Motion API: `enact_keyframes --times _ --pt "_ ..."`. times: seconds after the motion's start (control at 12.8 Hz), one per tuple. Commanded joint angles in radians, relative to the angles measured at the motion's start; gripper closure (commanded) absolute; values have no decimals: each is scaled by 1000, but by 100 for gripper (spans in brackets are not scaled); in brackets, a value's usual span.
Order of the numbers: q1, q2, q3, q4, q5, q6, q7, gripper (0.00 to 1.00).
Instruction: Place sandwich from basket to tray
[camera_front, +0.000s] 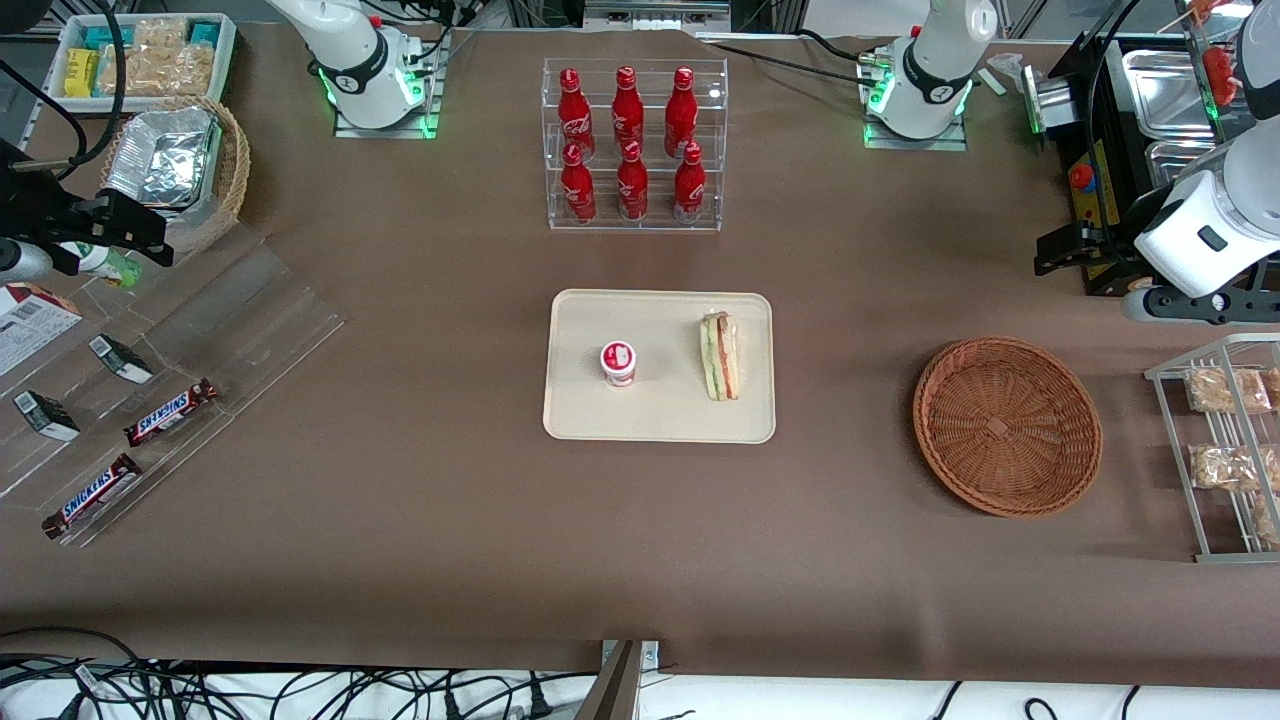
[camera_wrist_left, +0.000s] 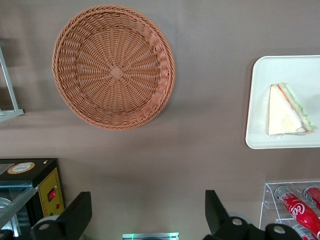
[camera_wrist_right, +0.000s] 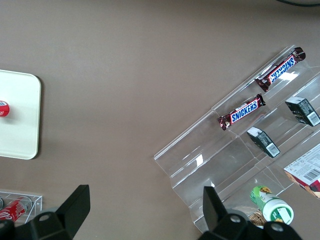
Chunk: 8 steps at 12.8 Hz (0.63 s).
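Sandwich (camera_front: 719, 356) lies on the tray (camera_front: 580, 410) beside a small cup (camera_front: 618, 362) — soft, light, slippery wrap; hold across bread faces. Basket (camera_front: 1007, 425) empty. My gripper (camera_wrist_left: 145, 220) hangs wide open, holding nothing, above the tabletop near the basket.

Sandwich (camera_front: 720, 356) lies on the tray (camera_front: 660, 415); pincer (camera_front: 1085, 250) apparently raised, farther than the basket (camera_front: 1007, 425)

The sandwich (camera_front: 720, 356) (camera_wrist_left: 289, 111), a clear-wrapped triangular wedge of pale bread with red and green filling, lay on its side on the cream tray (camera_front: 580, 415) (camera_wrist_left: 260, 100), near the tray's edge toward the working arm's end of the table. The round reddish-brown wicker basket (camera_front: 1007, 425) (camera_wrist_left: 114, 67) (nothing in it) sat well apart from the tray, toward that same end. The left arm's gripper (camera_wrist_left: 147, 220) hung open above the bare table near the basket.
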Motion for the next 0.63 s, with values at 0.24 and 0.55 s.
enact_keyframes --times 0.24,0.55 --pt "-1 -3 5 -3 -20 -14 20 0" --pt "-4 -2 5 3 -20 -11 20 0"
